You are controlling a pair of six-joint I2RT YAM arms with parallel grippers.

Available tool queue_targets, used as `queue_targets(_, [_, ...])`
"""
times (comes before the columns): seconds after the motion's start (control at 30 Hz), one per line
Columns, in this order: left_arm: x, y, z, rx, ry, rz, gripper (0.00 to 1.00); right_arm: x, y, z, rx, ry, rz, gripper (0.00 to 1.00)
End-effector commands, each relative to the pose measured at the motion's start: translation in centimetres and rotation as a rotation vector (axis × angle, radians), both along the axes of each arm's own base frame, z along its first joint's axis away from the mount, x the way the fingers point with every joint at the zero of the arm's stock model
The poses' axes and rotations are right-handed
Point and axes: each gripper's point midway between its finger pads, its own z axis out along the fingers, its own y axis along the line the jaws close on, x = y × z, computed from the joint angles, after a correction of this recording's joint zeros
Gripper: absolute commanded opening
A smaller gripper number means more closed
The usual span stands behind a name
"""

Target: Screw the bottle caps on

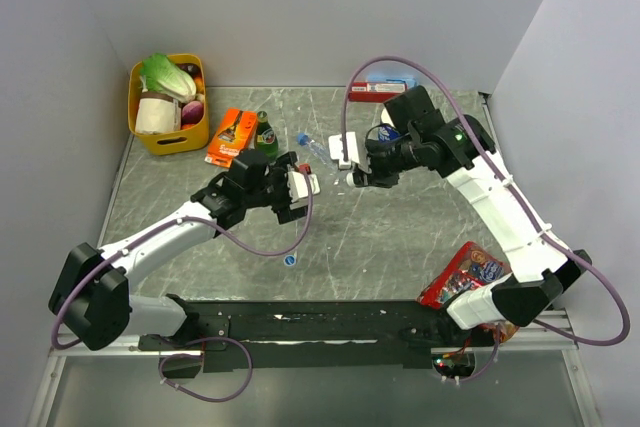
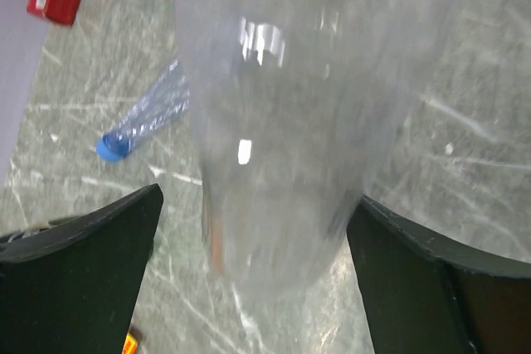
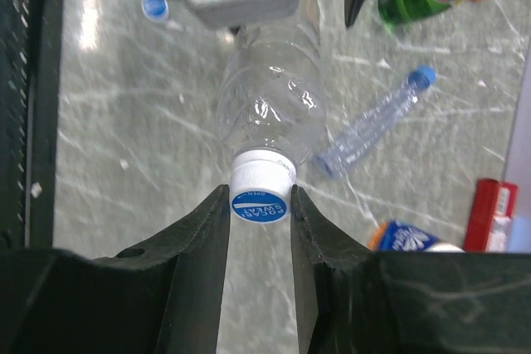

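A wide clear bottle (image 1: 330, 180) hangs at a slant between my two grippers. My left gripper (image 1: 300, 187) is open at its base end; in the left wrist view the blurred bottle (image 2: 282, 122) fills the space between the black fingers (image 2: 91, 246). My right gripper (image 3: 260, 195) is shut on the bottle cap (image 3: 260, 205), white-sided with a blue top, which sits on the neck of the bottle (image 3: 270, 113). A slim clear bottle (image 1: 312, 145) with a blue cap on it lies on the table behind. A loose blue cap (image 1: 289, 259) lies on the table near the front.
A dark green glass bottle (image 1: 265, 133) and an orange packet (image 1: 231, 136) lie at the back left beside a yellow basket (image 1: 150, 137) of groceries. A red box (image 1: 377, 91) lies at the back. A red snack bag (image 1: 466, 273) lies by the right arm's base.
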Motion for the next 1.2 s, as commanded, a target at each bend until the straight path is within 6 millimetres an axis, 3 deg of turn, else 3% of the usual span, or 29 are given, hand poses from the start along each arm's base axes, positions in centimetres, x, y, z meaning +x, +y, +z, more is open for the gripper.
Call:
queue_targets(0.0, [0.8,1.5,-1.0,0.092,-0.032,0.055,0.96,0.9,-2.7,-0.4,-0.166,-0.085,-0.002,0.02])
queue_targets(0.2, [-0.6,2.9,-2.2,0.143,-0.048,0.022,0.96,1.9,-4.8,-0.9,-0.305,-0.063,-0.009,0.02])
queue_targets(0.4, [-0.8,3.5,-2.0,0.118,-0.067,0.056,0.96,3.1,-6.6,-1.2,-0.423,-0.028,-0.045,0.02])
queue_targets(0.6, [-1.0,3.5,-1.4,0.079,-0.078,0.068,0.96,3.2,-9.3,-2.4,-0.521,-0.047,-0.040,0.01])
queue_targets(0.73, [-1.3,3.7,-1.4,0.065,-0.083,0.073,0.96,3.0,-12.3,-3.1,-0.582,-0.038,-0.069,0.00])
queue_targets(0.87, [-1.6,3.8,-1.9,0.057,-0.079,0.071,0.96,1.5,-13.6,-3.6,-0.572,-0.024,-0.064,0.00])
queue_targets(1.17, [-1.8,3.2,-2.2,0.038,-0.041,0.059,0.96,-2.0,-13.7,-5.8,-0.528,0.071,-0.051,0.00])
